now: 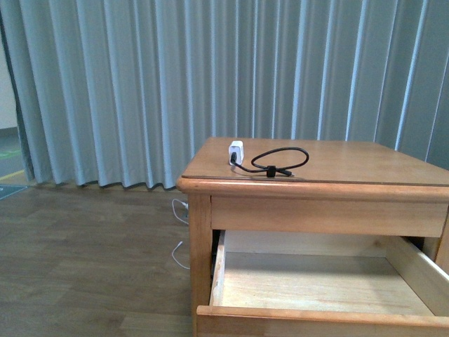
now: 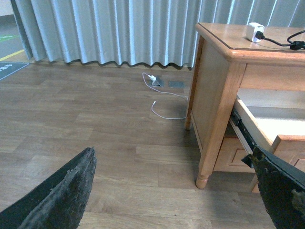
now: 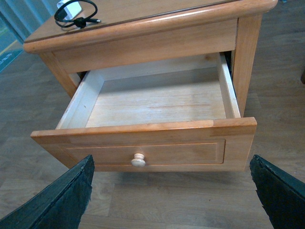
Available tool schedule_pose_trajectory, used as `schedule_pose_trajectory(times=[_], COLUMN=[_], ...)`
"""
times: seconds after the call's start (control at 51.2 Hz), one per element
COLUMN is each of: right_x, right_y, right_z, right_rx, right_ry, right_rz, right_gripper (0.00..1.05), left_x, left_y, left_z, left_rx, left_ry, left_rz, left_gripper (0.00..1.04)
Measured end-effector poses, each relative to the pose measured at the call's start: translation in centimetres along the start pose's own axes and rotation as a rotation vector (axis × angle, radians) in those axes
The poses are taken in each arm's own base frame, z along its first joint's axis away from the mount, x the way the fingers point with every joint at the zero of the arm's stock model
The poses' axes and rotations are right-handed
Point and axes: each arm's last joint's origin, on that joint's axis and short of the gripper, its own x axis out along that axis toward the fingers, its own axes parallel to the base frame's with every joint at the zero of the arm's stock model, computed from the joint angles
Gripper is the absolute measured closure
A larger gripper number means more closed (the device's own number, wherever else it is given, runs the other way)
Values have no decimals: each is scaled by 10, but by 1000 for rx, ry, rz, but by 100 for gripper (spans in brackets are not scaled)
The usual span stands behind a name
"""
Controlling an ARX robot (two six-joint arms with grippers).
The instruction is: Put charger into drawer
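Observation:
The charger (image 1: 236, 152), a small white plug block with a coiled black cable (image 1: 280, 161), lies on the nightstand top near its left front corner. It also shows in the left wrist view (image 2: 255, 32) and the right wrist view (image 3: 66, 11). The drawer (image 1: 316, 319) stands pulled out, its pale interior empty, its round knob (image 3: 138, 161) on the panel front. My left gripper (image 2: 176, 191) is open, low above the floor left of the nightstand. My right gripper (image 3: 174, 191) is open, in front of the drawer front. Neither arm shows in the front view.
The nightstand (image 1: 316, 189) stands on a wood floor before grey curtains (image 1: 210, 70). A thin white cord (image 2: 164, 102) with a small plug lies on the floor by the nightstand's left leg (image 2: 205, 176).

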Motion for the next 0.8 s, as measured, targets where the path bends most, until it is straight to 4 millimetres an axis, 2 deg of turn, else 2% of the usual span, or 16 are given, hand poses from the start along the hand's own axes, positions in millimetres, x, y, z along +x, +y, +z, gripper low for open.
schedule_pose_trajectory(times=[0.039,0.137,0.195,0.254,0.273,0.567,0.801], right_x=[1,0,-1,-2,-2,-2,-2], right_y=[0,6,8,7,7,6,6], right_z=[-2,-12,-15,-22,-25,-27,-27], right_rx=[-36,-148,-169,-179,-186,-188,-190], right_ry=[-58,-275,-304,-303,-300,-299,-299], right_rz=[-20,-115,-105,-110,-112,-113,-113], right_gripper=[12,32,43,58,60,7,8], left_x=[0,0,0,0,0,0,0], left_y=[0,0,0,0,0,0,0], left_z=[0,0,0,0,0,0,0], left_rx=[0,0,0,0,0,0,0], left_ry=[0,0,0,0,0,0,0], left_rz=[0,0,-1,0,0,0,0], left_gripper=[6,6,6,6,6,6,6])
